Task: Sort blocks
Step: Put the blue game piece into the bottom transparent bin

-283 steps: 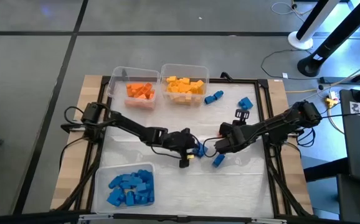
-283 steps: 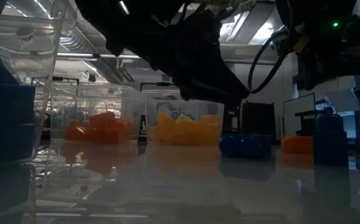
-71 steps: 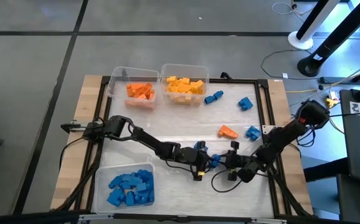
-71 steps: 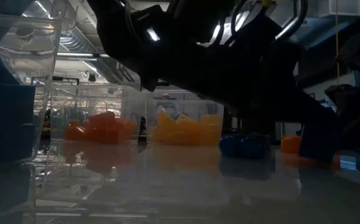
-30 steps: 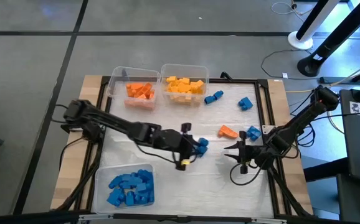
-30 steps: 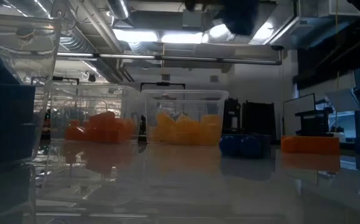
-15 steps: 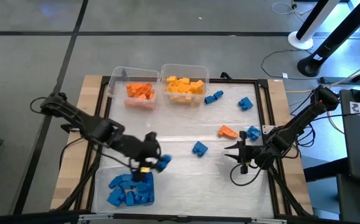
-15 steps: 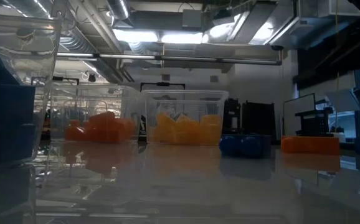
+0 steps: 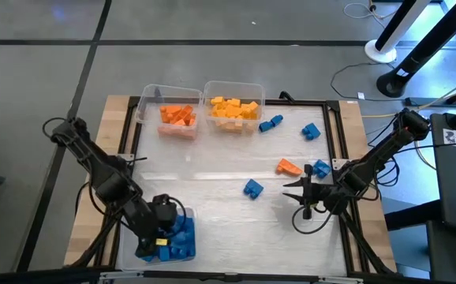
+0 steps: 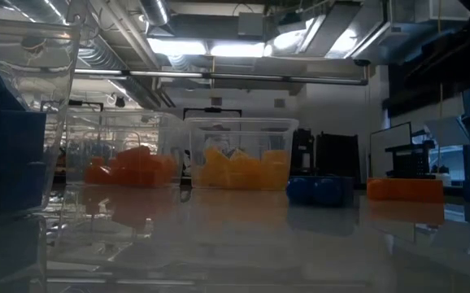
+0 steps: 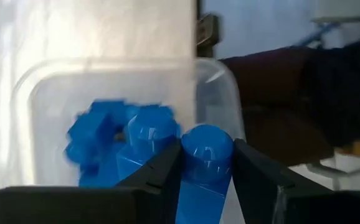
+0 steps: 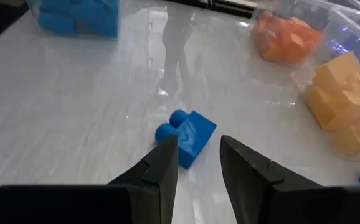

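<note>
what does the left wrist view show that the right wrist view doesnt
Only the left wrist view shows the left end effector gripping a blue block directly over the clear bin.

Only the right wrist view shows the right end effector open and empty, a loose blue block on the table, plus the orange blocks and yellow blocks.

Both show the bin's pile of blue blocks.

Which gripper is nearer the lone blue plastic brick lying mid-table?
Right. The right gripper sits just beside the blue brick; the left gripper is off over the clear blue-brick bin.
</note>
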`<state>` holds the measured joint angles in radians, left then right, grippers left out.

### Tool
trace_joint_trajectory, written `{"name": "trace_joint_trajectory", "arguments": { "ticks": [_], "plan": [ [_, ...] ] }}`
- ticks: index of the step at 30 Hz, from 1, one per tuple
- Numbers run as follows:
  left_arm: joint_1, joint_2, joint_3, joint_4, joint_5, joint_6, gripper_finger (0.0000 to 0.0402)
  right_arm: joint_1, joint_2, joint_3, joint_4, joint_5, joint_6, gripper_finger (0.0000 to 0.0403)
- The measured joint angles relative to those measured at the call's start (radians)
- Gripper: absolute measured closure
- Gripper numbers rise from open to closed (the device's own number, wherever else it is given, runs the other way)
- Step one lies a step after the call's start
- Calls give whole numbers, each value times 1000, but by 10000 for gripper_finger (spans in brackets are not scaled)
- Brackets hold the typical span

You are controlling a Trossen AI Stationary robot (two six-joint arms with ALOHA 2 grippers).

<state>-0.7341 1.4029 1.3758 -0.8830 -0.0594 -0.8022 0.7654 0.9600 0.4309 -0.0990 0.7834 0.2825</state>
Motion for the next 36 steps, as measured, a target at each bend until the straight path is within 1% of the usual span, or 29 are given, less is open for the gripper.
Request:
{"name": "trace_joint_trajectory", "arguments": {
  "ticks": [4, 8, 12, 15, 17, 19, 21, 23, 26, 32, 36],
  "plan": [
    [16, 25, 0, -80, -13, -112, 281, 0, 0, 0, 24, 20, 0, 283],
    [32, 48, 0, -131, -15, -164, 249, 0, 0, 0, 46, 36, 0, 283],
    [46, 62, 0, -136, -13, -162, 212, 0, 0, 0, 48, 36, 0, 283],
    [50, 61, 0, -136, -10, -152, 198, 0, 0, 0, 48, 50, 0, 283],
    [49, 60, 0, -135, 21, -126, 195, -7, 0, 0, 48, 78, 10, 283],
    [49, 55, 0, -136, 85, -103, 194, -38, 7, 0, 47, 72, 59, 283],
    [48, 51, 0, -134, 131, -119, 194, -89, 7, 0, 46, 16, 99, 283],
    [36, 44, 0, -136, 116, -123, 194, -158, 6, 0, 46, -82, 111, 283],
    [14, 14, -1, -138, 25, -84, 194, -266, 7, 0, 47, -224, 110, 283],
    [-36, -58, -1, -158, -167, -80, 194, -486, 6, 0, 44, -443, 103, 283],
    [-60, -84, -1, -161, -246, -80, 194, -619, 25, 0, 49, -593, 103, 283]
  ]
}}
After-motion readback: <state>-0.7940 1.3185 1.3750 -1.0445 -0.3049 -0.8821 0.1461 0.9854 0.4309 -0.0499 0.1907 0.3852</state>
